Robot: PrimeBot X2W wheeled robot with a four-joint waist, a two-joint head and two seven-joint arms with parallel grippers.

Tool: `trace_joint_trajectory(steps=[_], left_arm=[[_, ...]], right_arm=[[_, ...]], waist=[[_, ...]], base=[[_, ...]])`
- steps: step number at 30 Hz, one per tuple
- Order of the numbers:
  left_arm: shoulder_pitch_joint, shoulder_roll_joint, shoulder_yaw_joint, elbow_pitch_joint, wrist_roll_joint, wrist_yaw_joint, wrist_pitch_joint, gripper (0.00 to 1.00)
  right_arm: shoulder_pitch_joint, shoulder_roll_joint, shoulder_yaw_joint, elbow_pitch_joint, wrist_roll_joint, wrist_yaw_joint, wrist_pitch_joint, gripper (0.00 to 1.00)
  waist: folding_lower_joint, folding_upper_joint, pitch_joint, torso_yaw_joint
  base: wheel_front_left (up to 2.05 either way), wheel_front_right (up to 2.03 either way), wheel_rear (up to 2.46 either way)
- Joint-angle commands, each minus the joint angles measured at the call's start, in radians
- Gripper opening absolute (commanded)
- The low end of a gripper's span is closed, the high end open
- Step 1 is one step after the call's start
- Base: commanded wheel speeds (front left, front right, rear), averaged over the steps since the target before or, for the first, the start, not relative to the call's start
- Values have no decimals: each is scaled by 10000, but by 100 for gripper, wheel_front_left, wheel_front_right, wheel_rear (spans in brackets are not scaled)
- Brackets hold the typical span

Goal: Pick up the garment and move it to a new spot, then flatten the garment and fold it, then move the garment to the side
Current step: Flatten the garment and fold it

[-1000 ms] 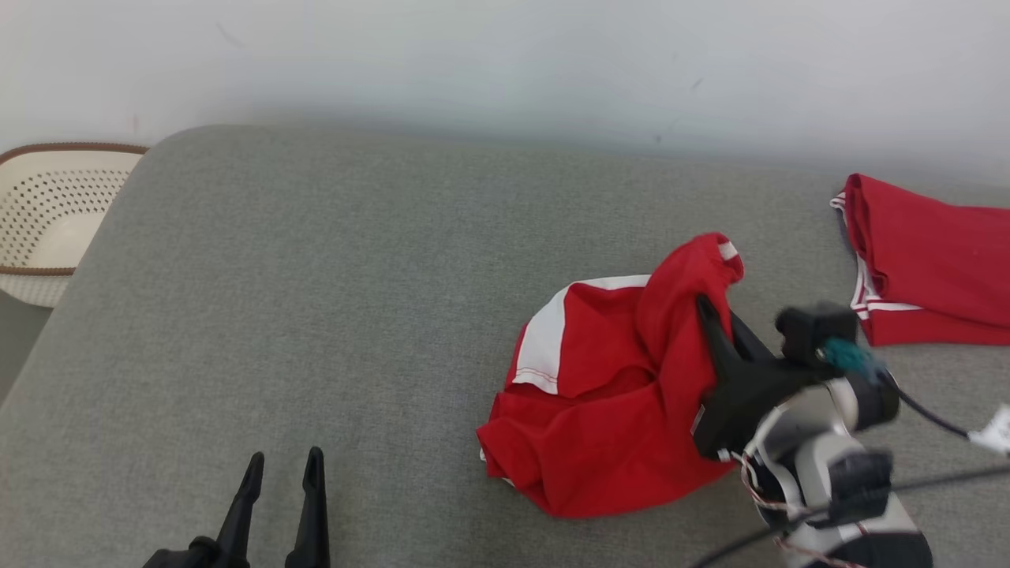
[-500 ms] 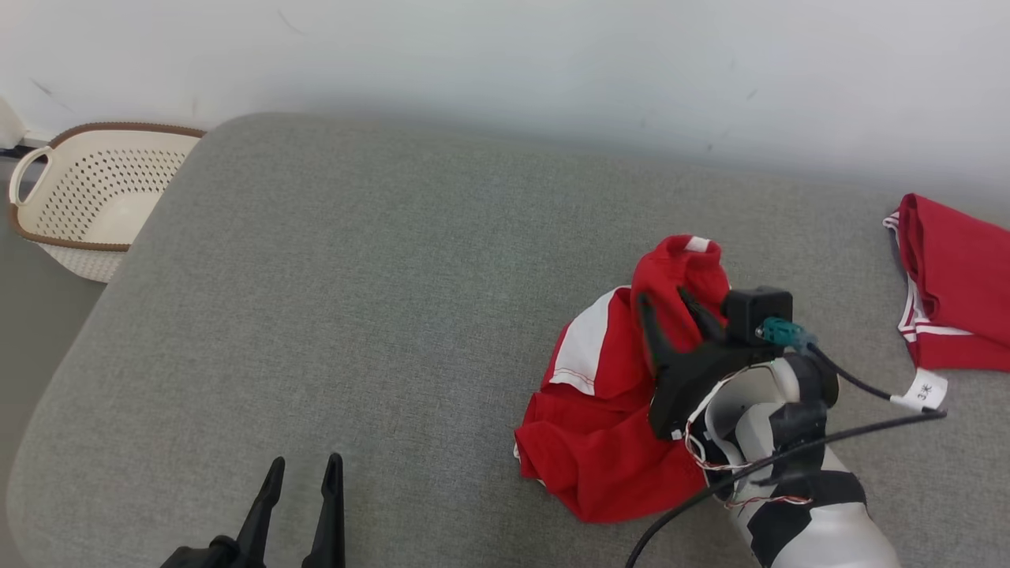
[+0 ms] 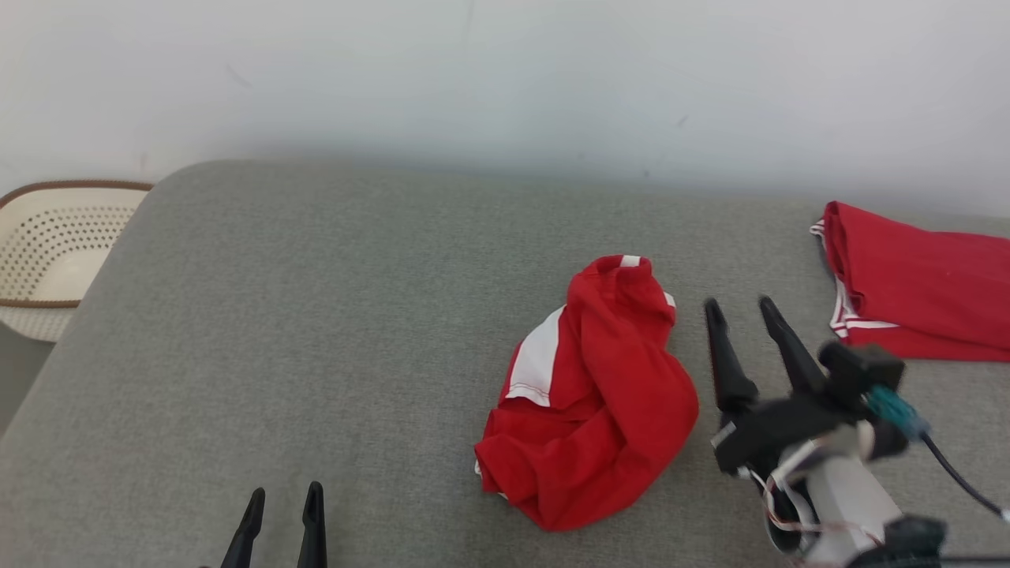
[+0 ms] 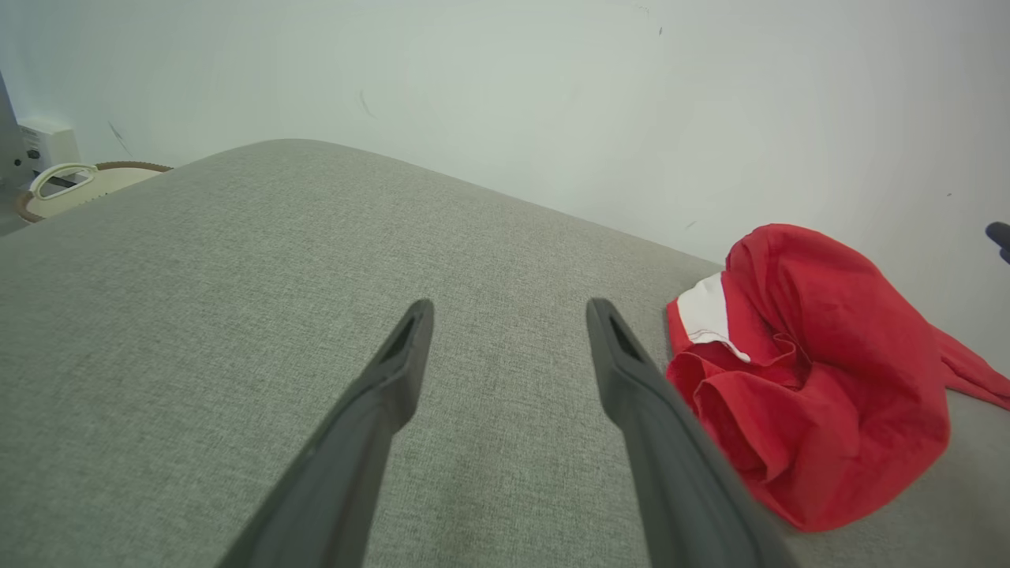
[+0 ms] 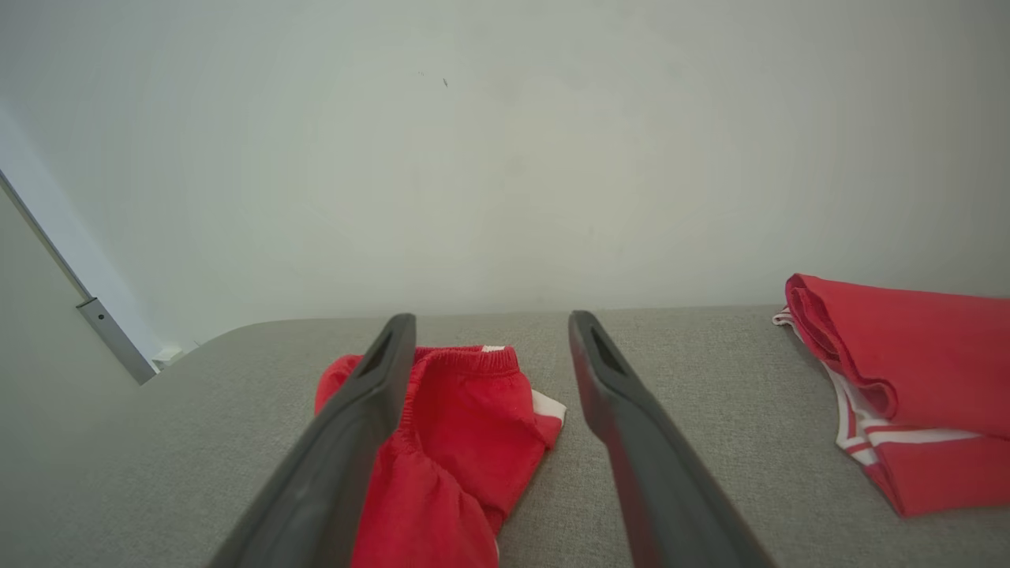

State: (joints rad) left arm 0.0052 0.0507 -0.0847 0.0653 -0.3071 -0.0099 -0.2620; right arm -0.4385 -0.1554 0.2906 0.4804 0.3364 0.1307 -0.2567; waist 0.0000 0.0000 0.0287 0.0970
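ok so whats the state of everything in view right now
middle red garment, crumpled in a heap, not held
right red garment, folded
basket, upright, beside the cushion
left gripper, fingers open, holding nothing
right gripper, fingers open, touching nothing

No writing, label, brand mark or number could be read in any view. The crumpled red fabric garment with white panels (image 3: 600, 402) bore no legible print. Neither did the folded red cloth with white stripes (image 3: 915, 276), which lay at about 2 o'clock from it. The perforated cream plastic basket with a brown rim (image 3: 39, 237), out at 9 o'clock, was also without legible print.
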Motion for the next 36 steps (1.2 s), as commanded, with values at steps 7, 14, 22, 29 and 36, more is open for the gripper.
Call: trace_joint_trajectory(steps=[7, 14, 22, 29, 36], left_arm=[[172, -2, 86, -116, 96, -32, -34, 100], [61, 0, 67, -110, 85, -35, -34, 100], [-68, 0, 40, -54, 186, -102, -34, 100], [-125, 0, 120, 47, 252, -151, -34, 100], [-136, 0, 127, 77, 244, -178, -34, 100]], right_arm=[[1938, 119, -1256, -1598, -597, 1, 630, 100], [2610, 519, -1406, -2327, -655, 1, 1232, 100], [2114, 745, -1067, -1492, 131, 1, 1456, 100], [1614, 886, -523, -145, 1172, 1, 1497, 100], [1004, 960, 238, 756, 1782, 1, 784, 0]], waist=[[0, 0, -35, -325], [0, 0, 92, -270], [0, 0, 177, 16], [0, 0, 179, 257], [0, 0, 176, 357]], base=[[0, 0, 0], [0, 0, 0], [0, 0, 0], [0, 0, 0], [0, 0, 0]])
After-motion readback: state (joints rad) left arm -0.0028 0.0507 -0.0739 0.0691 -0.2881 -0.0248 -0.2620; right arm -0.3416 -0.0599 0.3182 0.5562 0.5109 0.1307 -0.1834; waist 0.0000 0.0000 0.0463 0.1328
